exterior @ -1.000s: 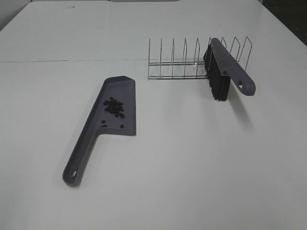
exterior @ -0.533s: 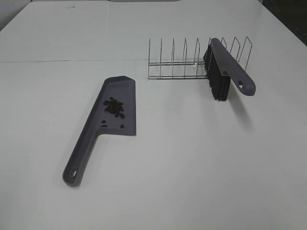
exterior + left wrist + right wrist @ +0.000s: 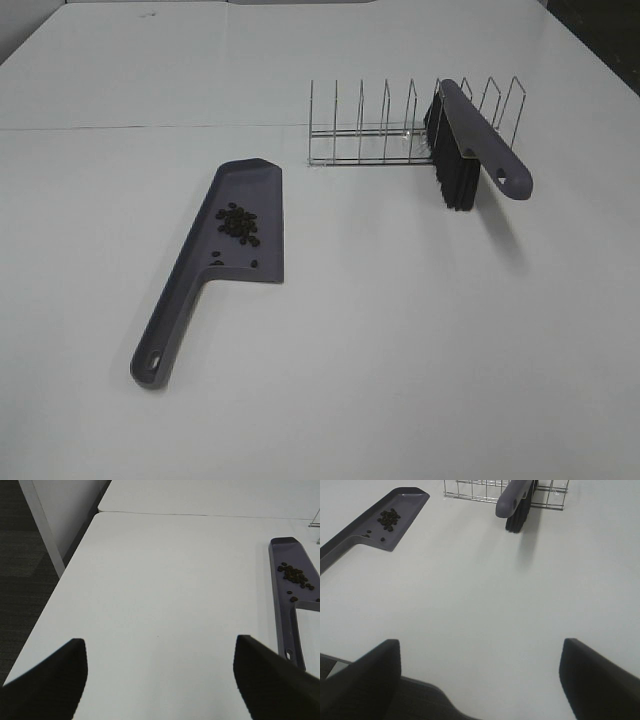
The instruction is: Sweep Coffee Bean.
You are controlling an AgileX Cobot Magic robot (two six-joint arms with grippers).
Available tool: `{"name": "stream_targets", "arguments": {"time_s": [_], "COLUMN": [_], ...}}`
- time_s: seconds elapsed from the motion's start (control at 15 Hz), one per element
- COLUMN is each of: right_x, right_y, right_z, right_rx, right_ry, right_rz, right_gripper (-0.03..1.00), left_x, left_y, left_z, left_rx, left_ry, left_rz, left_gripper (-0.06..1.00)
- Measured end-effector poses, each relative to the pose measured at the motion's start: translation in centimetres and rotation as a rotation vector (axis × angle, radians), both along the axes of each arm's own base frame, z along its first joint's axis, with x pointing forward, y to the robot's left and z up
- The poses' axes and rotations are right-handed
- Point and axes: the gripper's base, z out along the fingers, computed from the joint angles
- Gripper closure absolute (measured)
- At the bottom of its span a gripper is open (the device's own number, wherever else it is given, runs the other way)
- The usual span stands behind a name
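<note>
Coffee bean (image 3: pixel 238 224) inside dustpan (image 3: pixel 262 262) edge

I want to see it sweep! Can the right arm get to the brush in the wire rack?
Probably yes. The right gripper is open and holds nothing, and only bare table lies between it and the brush, whose handle sticks out of the wire rack toward that side.
</note>
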Motion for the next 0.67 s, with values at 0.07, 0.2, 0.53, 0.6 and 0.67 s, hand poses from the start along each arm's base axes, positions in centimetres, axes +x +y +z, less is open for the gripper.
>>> {"name": "stream_targets", "arguments": {"time_s": [0.07, 0.2, 0.53, 0.6, 0.67], "right_x": [0.00, 0.00, 0.00, 0.00, 0.00], "right_y": [0.01, 0.02, 0.02, 0.02, 0.02], "right_z": [0.00, 0.00, 0.00, 0.00, 0.00], "right_rx": [0.001, 0.002, 0.002, 0.002, 0.002], "right_ry": [0.000, 0.000, 0.000, 0.000, 0.000], "right_rz": [0.001, 0.001, 0.001, 0.001, 0.001], "right_gripper": [0.24, 0.24, 0.24, 0.24, 0.24], "left_x": [0.00, 0.00, 0.00, 0.00, 0.00], "left_y": [-0.01, -0.06, -0.06, -0.06, -0.06], "left_z": [0.00, 0.00, 0.00, 0.00, 0.00], "left_rx": [-0.001, -0.007, -0.007, -0.007, -0.007], "left_ry": [0.000, 0.000, 0.000, 0.000, 0.000], "left_rz": [-0.001, -0.005, -0.005, -0.004, -0.004], "left_gripper": [0.23, 0.23, 0.23, 0.23, 0.23]}}
